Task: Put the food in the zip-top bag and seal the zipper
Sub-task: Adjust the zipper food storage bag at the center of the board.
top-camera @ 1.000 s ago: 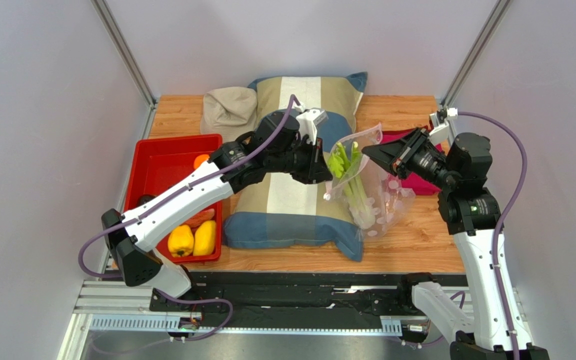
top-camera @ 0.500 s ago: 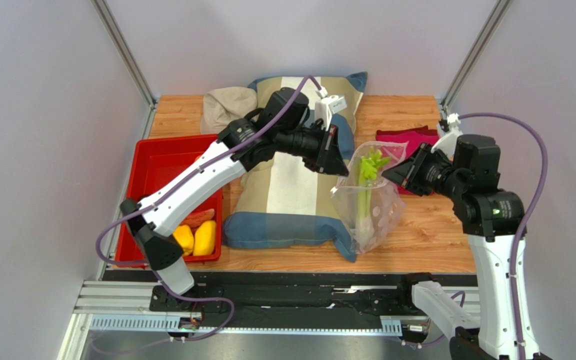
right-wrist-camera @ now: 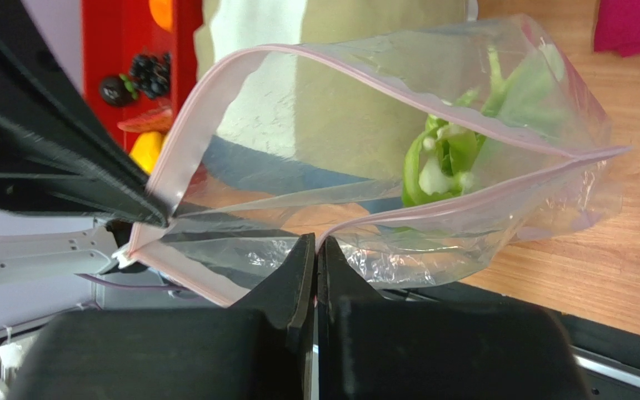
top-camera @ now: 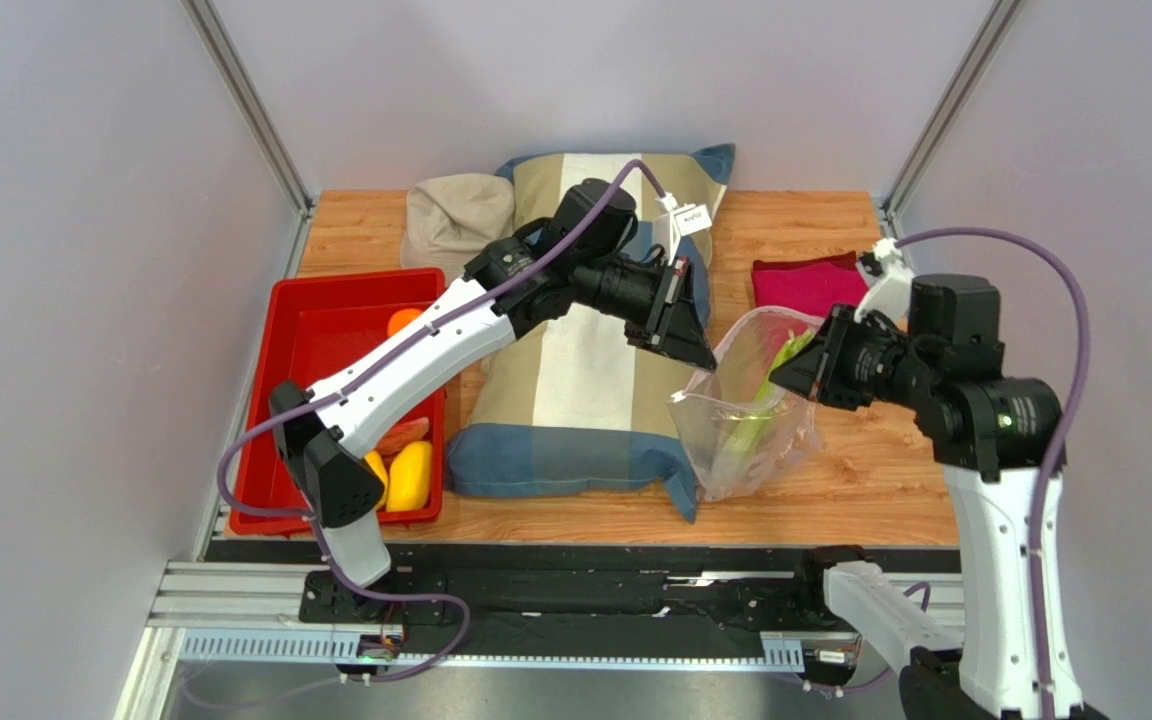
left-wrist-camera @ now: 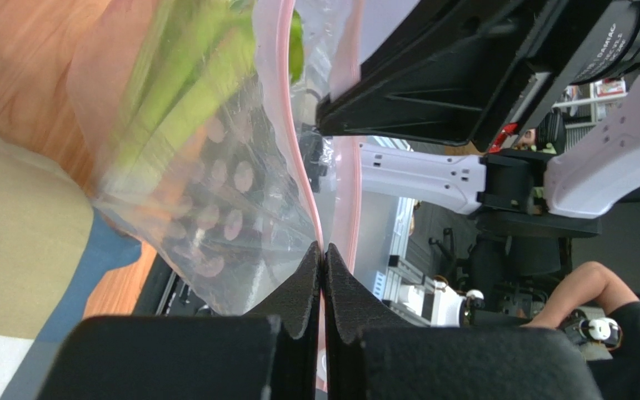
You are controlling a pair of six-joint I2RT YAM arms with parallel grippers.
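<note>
So the zip-top bag (top-camera: 748, 428) hangs off the table in the centre-right of the top view, held between both arms with its mouth gaping wide. The celery (top-camera: 767, 393) is inside it, leafy end toward the opening. In the right wrist view, the zipper (right-wrist-camera: 465, 200) shows as a thin pink line around the open mouth, with its two sides well apart.

The left gripper (top-camera: 695, 353) comes in from the upper left with its jaws pressed together on the pink edge – in its own view (left-wrist-camera: 323, 250) we see the strip pinched right at the tips. The right gripper (top-camera: 796, 375) comes in from the right, also clamped on the bag's rim (right-wrist-camera: 315, 242).

Under and left of the bag we've got a striped pillow (top-camera: 582, 390) lying on the wooden table (top-camera: 868, 480). The red tray (top-camera: 334, 300) at far left holds the yellow peppers (top-camera: 394, 473), the orange (top-camera: 403, 320) and the grapes (right-wrist-camera: 150, 71). A magenta cloth (top-camera: 808, 282) sits at the upper right.
</note>
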